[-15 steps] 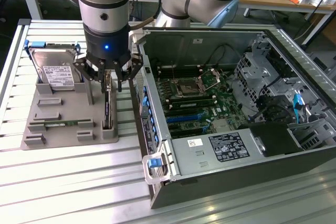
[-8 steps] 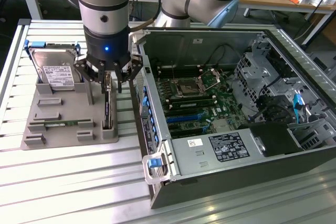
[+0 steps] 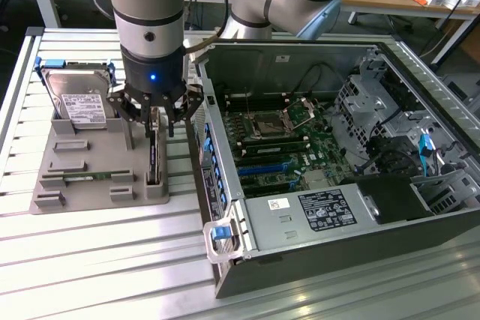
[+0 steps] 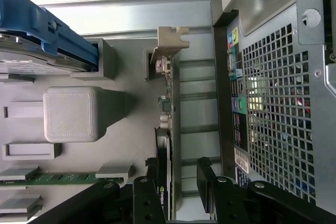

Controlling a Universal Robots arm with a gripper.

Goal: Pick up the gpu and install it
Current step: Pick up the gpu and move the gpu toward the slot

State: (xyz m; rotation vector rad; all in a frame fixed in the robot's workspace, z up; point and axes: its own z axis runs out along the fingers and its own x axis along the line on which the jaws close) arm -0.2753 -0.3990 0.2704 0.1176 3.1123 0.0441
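Fingers (image 3: 171,125) apart, gripping nothing, hung astride the gpu (image 3: 153,159). The gpu stood on edge in a slot of the grey holder (image 3: 90,194) on the table (image 3: 112,260), at 9 o'clock from the open computer case (image 3: 315,219) in the exterior view. Wrist view: gpu (image 4: 167,124) ran between the fingers (image 4: 206,174), just beside one, a gap to the other. Hard drive (image 3: 79,103) at 10 o'clock from the gpu.

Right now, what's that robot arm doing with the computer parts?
The robot's gripper is down over the gpu, which stands on its edge in a gray holder. Its jaws are open on either side of the card, not gripping it. The open computer case sits beside the holder.
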